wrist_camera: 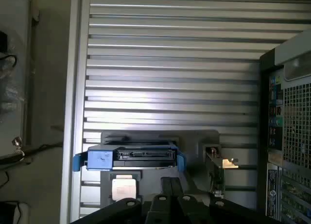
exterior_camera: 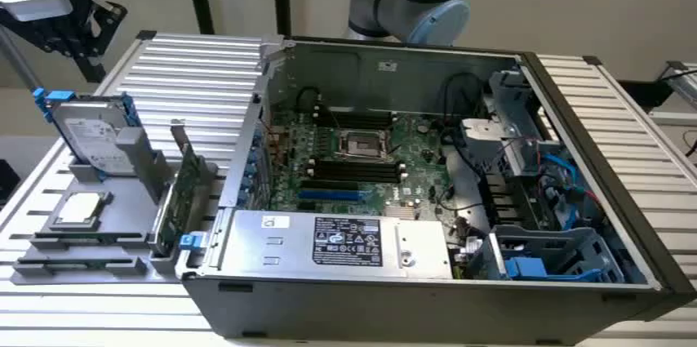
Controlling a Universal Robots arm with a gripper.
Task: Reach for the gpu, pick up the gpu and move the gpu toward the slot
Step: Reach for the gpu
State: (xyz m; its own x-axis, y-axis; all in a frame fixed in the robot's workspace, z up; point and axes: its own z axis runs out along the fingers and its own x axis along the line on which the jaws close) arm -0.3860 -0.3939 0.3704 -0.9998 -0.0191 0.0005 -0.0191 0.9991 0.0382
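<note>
The gpu [exterior_camera: 179,192] is a thin green card with a silver bracket. It stands on edge in a grey holder [exterior_camera: 153,237] on the slatted table, just off the open computer case [exterior_camera: 436,192] toward the exterior view's left. From the wrist camera the gpu [wrist_camera: 216,171] appears edge-on, dark and narrow. My gripper [exterior_camera: 85,49] hangs high over the table's far corner at the exterior view's left, well above and apart from the card and holding nothing. In the wrist view the gripper [wrist_camera: 171,187] is in the near foreground at the bottom, with the holder, the hard drive and the card further off beyond it.
A silver hard drive [exterior_camera: 93,139] with blue rails [wrist_camera: 130,157] stands upright in the same holder. A small square processor chip [exterior_camera: 82,210] [wrist_camera: 123,187] lies flat beside it. The motherboard [exterior_camera: 360,159] lies inside the case, whose wall [wrist_camera: 286,127] rises close to the card.
</note>
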